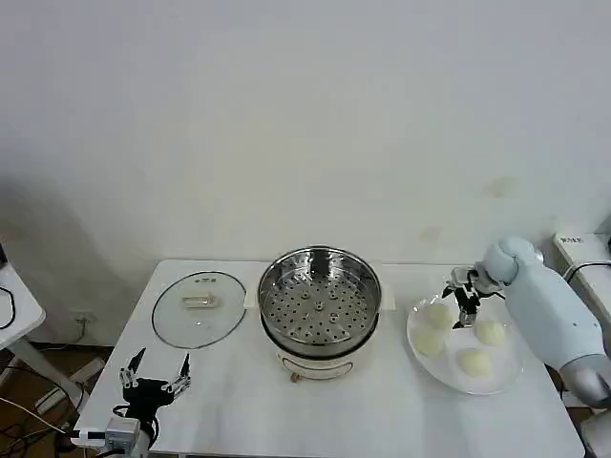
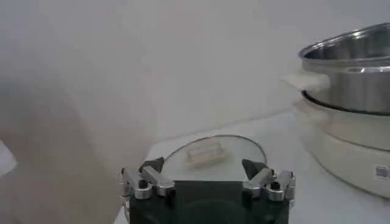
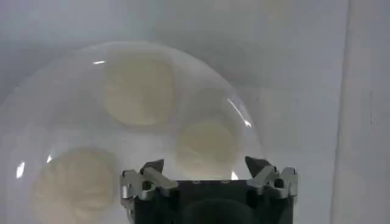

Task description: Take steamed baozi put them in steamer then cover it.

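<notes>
Item: four steamed baozi [image 1: 438, 314] on the plate [image 1: 506, 377], tabletop's right edge; I judged them soft, best pinched lightly across the sides. My right gripper [image 1: 467, 307] hovered above, open. Left gripper [image 1: 153, 378] open, front-left corner. Steamer [image 1: 320, 307] centre, empty.

The white table [image 1: 382, 420] bears cover [image 1: 199, 307], steamer [image 1: 320, 310] and plate [image 1: 506, 377].

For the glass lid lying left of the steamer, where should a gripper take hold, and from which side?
Probably by the pale oblong handle at the middle of the cover, coming straight down. The lid lies flat on the table, so its rim offers little purchase; close the fingers across the handle's narrow width. The left gripper sits nearest, open.
</notes>
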Robot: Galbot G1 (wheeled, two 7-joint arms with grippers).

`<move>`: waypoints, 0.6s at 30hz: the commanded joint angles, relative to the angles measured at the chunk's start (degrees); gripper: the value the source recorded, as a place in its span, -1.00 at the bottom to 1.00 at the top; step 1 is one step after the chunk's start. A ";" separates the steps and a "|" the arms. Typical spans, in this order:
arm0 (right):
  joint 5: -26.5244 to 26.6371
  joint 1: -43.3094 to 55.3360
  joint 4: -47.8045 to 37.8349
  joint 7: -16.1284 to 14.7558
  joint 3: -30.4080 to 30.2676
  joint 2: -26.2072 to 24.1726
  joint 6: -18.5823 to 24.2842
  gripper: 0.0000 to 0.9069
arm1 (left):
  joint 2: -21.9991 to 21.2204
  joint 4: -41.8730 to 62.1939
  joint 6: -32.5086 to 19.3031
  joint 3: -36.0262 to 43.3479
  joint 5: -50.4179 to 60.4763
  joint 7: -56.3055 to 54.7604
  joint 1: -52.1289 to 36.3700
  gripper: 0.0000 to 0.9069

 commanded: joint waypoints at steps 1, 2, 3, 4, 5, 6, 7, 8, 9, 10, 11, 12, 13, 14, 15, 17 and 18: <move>-1.58 -0.03 -1.70 0.34 0.41 1.27 0.23 1.00 | 0.01 0.17 -0.06 0.09 0.10 0.04 -0.05 1.00; -1.59 -0.02 -1.84 0.40 0.41 1.35 0.22 1.00 | 0.00 0.24 -0.06 0.08 0.11 0.05 -0.08 1.00; -1.58 -0.04 -1.89 0.39 0.41 1.42 0.21 1.00 | -0.03 0.36 -0.09 0.13 0.13 0.06 -0.14 1.00; -1.54 -0.08 -1.92 0.40 0.38 1.44 0.15 1.00 | -0.02 0.44 -0.10 0.17 0.14 0.06 -0.18 1.00; -1.52 -0.10 -1.94 0.38 0.36 1.46 0.15 1.00 | -0.04 0.50 -0.10 0.20 0.13 0.09 -0.21 1.00; -1.45 -0.12 -1.98 0.39 0.36 1.47 0.08 0.93 | -0.03 0.57 -0.12 0.26 0.16 0.10 -0.26 1.00; -1.44 -0.14 -2.05 0.42 0.36 1.47 0.05 0.69 | -0.01 0.62 -0.11 0.30 0.14 0.11 -0.28 1.00; -1.45 -0.15 -2.15 0.43 0.35 1.49 0.07 0.69 | 0.02 0.71 -0.12 0.33 0.15 0.09 -0.35 1.00; -1.43 -0.15 -2.26 0.42 0.35 1.50 0.06 0.53 | 0.03 0.82 -0.12 0.31 0.15 0.10 -0.41 1.00; -1.36 -0.23 -2.24 0.50 0.36 1.48 0.05 0.51 | 0.05 0.88 -0.13 0.30 0.15 0.09 -0.45 1.00; -1.21 -0.26 -2.19 0.57 0.35 1.46 -0.01 0.51 | 0.09 0.95 -0.13 0.30 0.15 0.08 -0.46 1.00; -1.19 -0.31 -2.19 0.60 0.34 1.45 -0.04 0.51 | 0.11 1.00 -0.12 0.30 0.15 0.10 -0.48 1.00; -1.19 -0.31 -2.25 0.65 0.34 1.46 -0.08 0.44 | 0.15 1.02 -0.13 0.30 0.15 0.10 -0.48 1.00; -1.20 -0.31 -2.31 0.76 0.36 1.47 -0.05 0.42 | 0.18 1.03 -0.11 0.31 0.15 0.12 -0.47 1.00; -1.19 -0.35 -2.31 1.04 0.38 1.49 -0.07 0.33 | 0.17 1.04 -0.12 0.31 0.15 0.12 -0.48 1.00; -0.98 -0.44 -2.00 1.24 0.37 1.50 -0.19 0.20 | 0.09 1.08 -0.09 0.35 0.15 0.12 -0.58 1.00; -0.84 -0.42 -1.94 1.30 0.36 1.52 -0.25 0.18 | 0.05 1.10 -0.10 0.41 0.19 0.12 -0.62 1.00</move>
